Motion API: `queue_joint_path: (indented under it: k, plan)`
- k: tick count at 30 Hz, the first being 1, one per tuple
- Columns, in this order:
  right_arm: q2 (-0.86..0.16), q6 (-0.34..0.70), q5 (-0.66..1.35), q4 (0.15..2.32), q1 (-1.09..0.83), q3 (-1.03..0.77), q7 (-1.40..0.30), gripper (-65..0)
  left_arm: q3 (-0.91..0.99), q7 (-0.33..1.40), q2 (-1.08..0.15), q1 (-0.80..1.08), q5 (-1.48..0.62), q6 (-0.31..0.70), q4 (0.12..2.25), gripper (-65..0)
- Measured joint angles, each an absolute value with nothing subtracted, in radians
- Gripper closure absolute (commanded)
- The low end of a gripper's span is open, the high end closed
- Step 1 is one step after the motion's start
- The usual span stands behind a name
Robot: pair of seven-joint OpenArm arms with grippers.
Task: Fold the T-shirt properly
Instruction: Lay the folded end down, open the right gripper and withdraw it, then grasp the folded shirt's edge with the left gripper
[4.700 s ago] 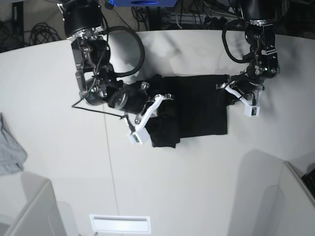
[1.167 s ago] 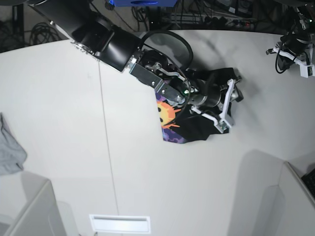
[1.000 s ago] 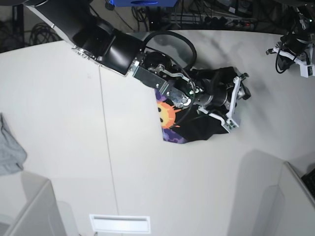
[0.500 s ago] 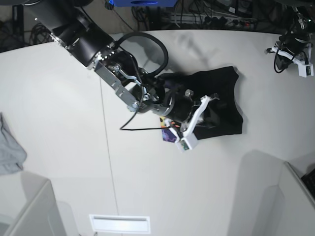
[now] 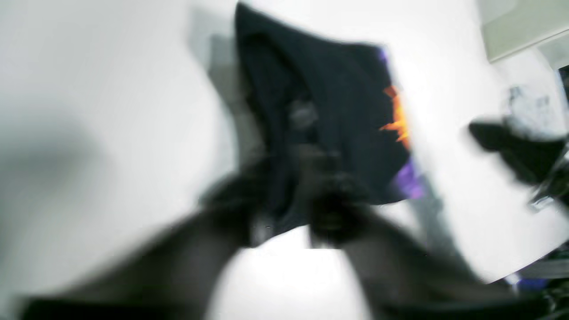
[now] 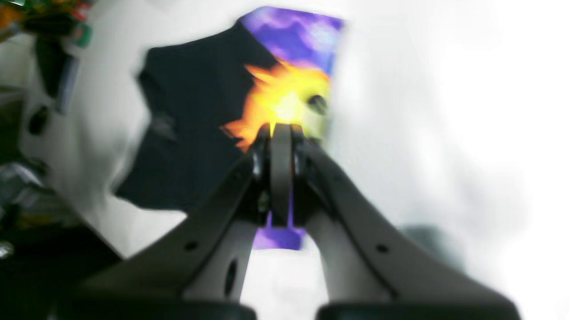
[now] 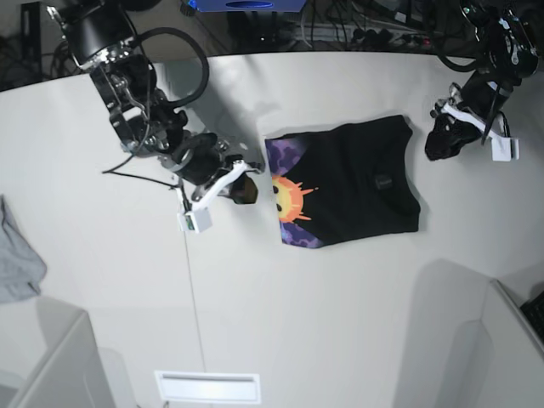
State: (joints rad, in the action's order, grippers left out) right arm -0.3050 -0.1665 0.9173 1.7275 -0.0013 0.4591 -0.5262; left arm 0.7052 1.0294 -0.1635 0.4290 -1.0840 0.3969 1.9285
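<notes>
Robotics lab or test workspace. Large white table (image 7: pixel 340 323) with curved far edge fills base view. Two black robot arms mounted at far edge, one near each far corner, exposed cables looping along them. Beyond far edge: dark floor, tangled black cables (image 7: pixel 76 55), power strip (image 7: pixel 374 36), blue equipment (image 7: pixel 246 5). Pale partition panels at near-left corner (image 7: pixel 51 365) and near-right corner (image 7: pixel 510 340). Small grey cloth (image 7: pixel 17 255) at left edge.

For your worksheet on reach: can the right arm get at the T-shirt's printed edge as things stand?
Probably yes. The right gripper sits beside the T-shirt, facing its printed edge, with only bare table between them.
</notes>
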Motion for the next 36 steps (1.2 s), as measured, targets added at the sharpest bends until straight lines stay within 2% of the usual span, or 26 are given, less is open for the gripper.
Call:
queue_joint_path:
  k: [3, 4, 6, 12, 20, 25, 26, 28, 31, 36]
  plan:
    - [-0.328, -0.167, 0.918, 1.728, -0.023, 0.459, -0.524, 0.0, 0.699, 1.055, -0.16, 0.354, -1.074, 0.398, 1.892, -48.5]
    - [-0.334, -0.166, 0.918, 1.728, -0.031, 0.46, -0.523, 0.0, 0.7, 1.07, -0.154, 0.328, -1.066, 0.395, 1.871, -53.5]
    - [-0.346, -0.165, 0.918, 1.728, -0.047, 0.46, -0.523, 0.0, 0.701, 1.092, -0.13, 0.285, -1.043, 0.395, 1.818, -58.6]
    - [-0.368, -0.167, 0.917, 1.749, -0.077, 0.46, -0.523, 0.0, 0.637, 1.119, -0.097, 0.173, -0.853, 0.394, 1.662, -57.8]
    - [-0.366, -0.165, 0.92, 1.772, -0.078, 0.458, -0.522, 0.0, 0.533, 1.102, -0.093, 0.05, -0.846, 0.397, 1.46, -57.8]
    - [-0.363, -0.165, 0.924, 1.772, -0.112, 0.37, -0.523, 0.0, 0.471, 1.077, -0.096, 0.005, -0.861, 0.398, 1.391, -57.4]
    - [-0.363, -0.165, 0.923, 1.773, -0.118, 0.352, -0.522, 0.0, 0.453, 1.058, -0.101, 0.006, -0.861, 0.398, 1.388, -56.1]
    - [-0.363, -0.165, 0.92, 1.773, -0.132, 0.318, -0.519, 0.0, 0.397, 1.013, -0.109, 0.006, -0.862, 0.366, 1.373, -48.1]
    - [-0.363, -0.164, 0.922, 1.773, -0.158, 0.265, -0.524, 0.0, 0.326, 0.961, -0.111, 0.002, -0.872, 0.314, 1.336, -31.6]
    - [-0.363, -0.165, 0.921, 1.771, -0.22, 0.133, -0.524, 0.0, 0.284, 0.977, -0.149, -0.006, -0.883, 0.306, 1.302, -4.3]
